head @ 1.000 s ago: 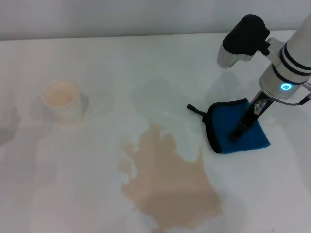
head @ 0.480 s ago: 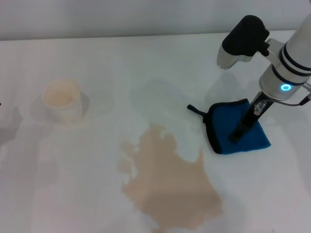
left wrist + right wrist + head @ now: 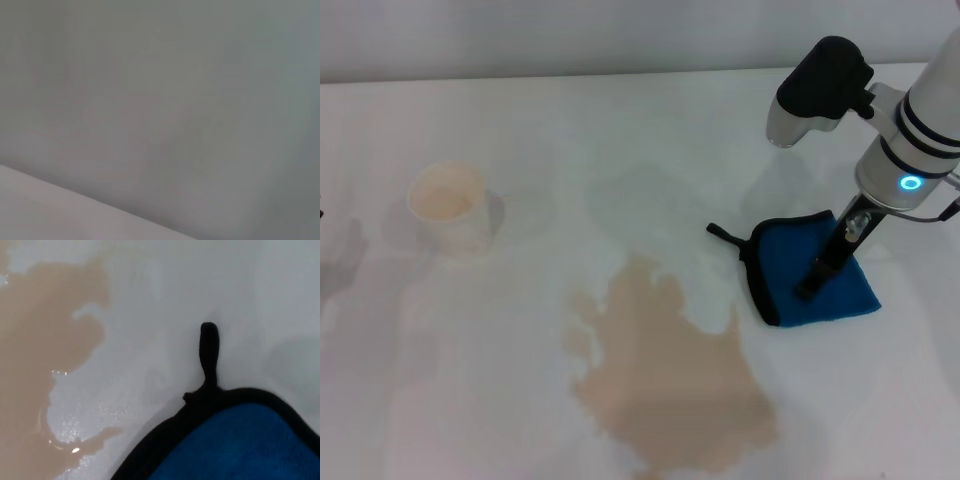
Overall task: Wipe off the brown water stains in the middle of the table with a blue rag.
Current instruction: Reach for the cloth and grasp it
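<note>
The blue rag (image 3: 782,268) lies on the white table (image 3: 620,130) at the right, its black loop tab (image 3: 720,234) pointing left. My right gripper (image 3: 812,284) stands on the rag's middle, its dark fingers apart and pressed into the cloth. The brown water stains (image 3: 670,380) spread as one tan puddle to the left of and nearer than the rag, apart from it. The right wrist view shows the rag's black-trimmed edge (image 3: 240,445), the loop tab (image 3: 209,350) and the puddle (image 3: 35,340). My left gripper is out of view.
A cream paper cup (image 3: 448,205) stands upright at the far left of the table. The left wrist view shows only a plain grey wall and the pale table's edge.
The right gripper and the rag under it have shifted slightly right and toward me. The puddle and the cup have not moved.
</note>
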You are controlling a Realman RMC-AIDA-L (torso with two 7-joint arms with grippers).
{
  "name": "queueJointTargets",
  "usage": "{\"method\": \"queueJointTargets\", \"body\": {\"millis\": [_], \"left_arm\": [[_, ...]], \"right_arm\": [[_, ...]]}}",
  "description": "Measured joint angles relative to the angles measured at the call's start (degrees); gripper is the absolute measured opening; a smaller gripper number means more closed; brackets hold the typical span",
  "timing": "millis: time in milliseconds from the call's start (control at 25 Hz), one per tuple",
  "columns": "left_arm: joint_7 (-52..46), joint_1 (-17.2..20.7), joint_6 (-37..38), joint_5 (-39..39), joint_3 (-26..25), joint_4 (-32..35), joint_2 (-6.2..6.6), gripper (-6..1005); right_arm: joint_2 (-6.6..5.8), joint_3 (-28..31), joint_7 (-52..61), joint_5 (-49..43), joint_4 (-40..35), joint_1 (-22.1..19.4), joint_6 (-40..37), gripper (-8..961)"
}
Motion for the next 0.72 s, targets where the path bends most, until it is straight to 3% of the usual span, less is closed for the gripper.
{"method": "queueJointTargets", "body": {"millis": [720], "left_arm": [[-0.1, 0.4, -0.2, 0.2, 0.3, 0.0, 0.0, 891]], "right_arm": [[0.07, 0.6, 0.1, 0.4, -2.3, -0.5, -1.6, 759]]}}
